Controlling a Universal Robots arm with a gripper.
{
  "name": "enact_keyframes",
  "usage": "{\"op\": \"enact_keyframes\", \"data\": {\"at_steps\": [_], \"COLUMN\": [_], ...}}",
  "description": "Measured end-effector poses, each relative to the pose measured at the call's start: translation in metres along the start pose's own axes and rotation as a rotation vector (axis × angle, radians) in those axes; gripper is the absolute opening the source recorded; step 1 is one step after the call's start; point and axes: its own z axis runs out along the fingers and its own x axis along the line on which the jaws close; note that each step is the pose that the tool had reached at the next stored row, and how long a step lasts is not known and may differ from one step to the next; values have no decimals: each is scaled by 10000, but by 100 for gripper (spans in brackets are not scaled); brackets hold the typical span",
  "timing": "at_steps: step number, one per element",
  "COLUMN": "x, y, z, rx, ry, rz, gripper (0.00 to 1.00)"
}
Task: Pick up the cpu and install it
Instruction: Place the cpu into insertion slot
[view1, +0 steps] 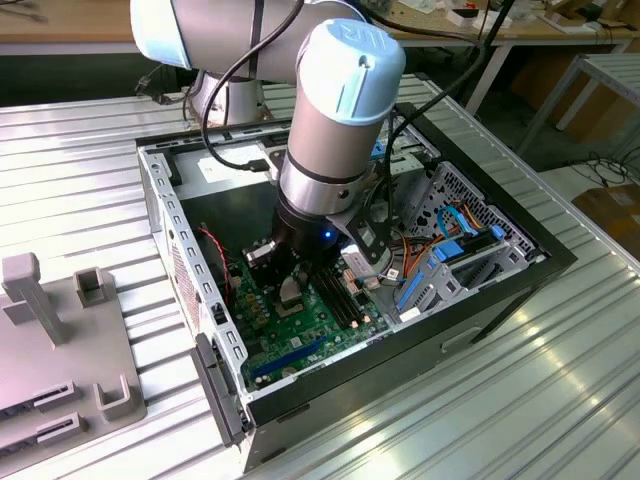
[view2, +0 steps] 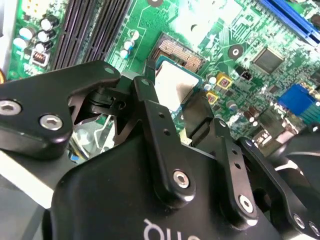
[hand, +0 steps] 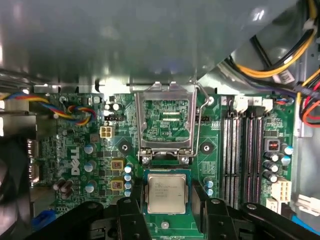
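Observation:
The cpu (hand: 166, 192), a small square chip with a silver-grey top and a thin greenish rim, sits between the two black fingers of my gripper (hand: 167, 202). The fingers press against its two opposite edges. In the second wrist view the cpu (view2: 172, 85) hangs just over the socket, and a strip of the socket's copper contacts (view2: 179, 52) shows beyond its far edge. The socket's metal load plate (hand: 165, 125) stands hinged open. In the exterior view my gripper (view1: 291, 290) reaches down into the open computer case, low over the green motherboard (view1: 300, 335).
The case walls (view1: 180, 250) enclose the work area. Memory slots (hand: 242, 150) run beside the socket, with capacitors (hand: 270, 165) and bundled cables (hand: 280, 65) near them. Blue drive brackets (view1: 440, 265) fill the case's side at the exterior view's right. A grey fixture (view1: 60, 340) stands on the table outside.

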Motion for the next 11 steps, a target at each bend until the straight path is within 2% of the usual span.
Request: {"op": "enact_keyframes", "data": {"at_steps": [6,11], "x": [0,0], "y": [-25,-46], "z": [83,102], "rx": [2,2], "ry": [9,9], "rz": [-15,-15], "gripper": [47,47]}}
